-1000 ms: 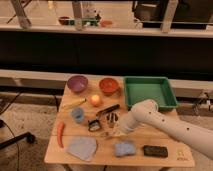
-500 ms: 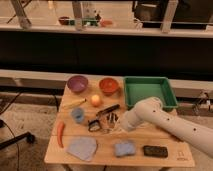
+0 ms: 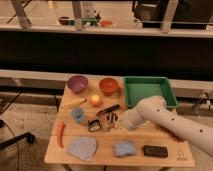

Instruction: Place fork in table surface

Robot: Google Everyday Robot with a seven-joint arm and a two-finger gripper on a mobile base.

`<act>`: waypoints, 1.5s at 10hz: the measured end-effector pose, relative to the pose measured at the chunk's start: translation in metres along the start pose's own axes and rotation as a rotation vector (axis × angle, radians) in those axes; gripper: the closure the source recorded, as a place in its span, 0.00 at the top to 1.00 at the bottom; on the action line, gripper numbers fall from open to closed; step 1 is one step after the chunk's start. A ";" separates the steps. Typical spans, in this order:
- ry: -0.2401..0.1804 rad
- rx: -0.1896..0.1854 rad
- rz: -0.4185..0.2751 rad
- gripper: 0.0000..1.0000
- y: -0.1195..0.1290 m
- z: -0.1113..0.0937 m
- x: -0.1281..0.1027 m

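Note:
My gripper sits at the end of the white arm that reaches in from the right, low over the middle of the table surface. It is shut on the fork, a slim shiny piece that shows just left of the fingers, close above the wood. The arm hides most of the fork's length. Just behind the gripper lies a black-handled utensil.
A purple bowl, an orange bowl and a green tray line the back. An orange fruit, a blue cup, a small metal cup, a red chili, a blue cloth, a blue sponge and a black block surround the gripper.
The arm has risen slightly over the table's middle, with the gripper still shut. The other objects have not moved.

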 end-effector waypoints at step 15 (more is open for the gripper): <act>0.019 -0.047 -0.016 0.14 0.008 0.028 0.008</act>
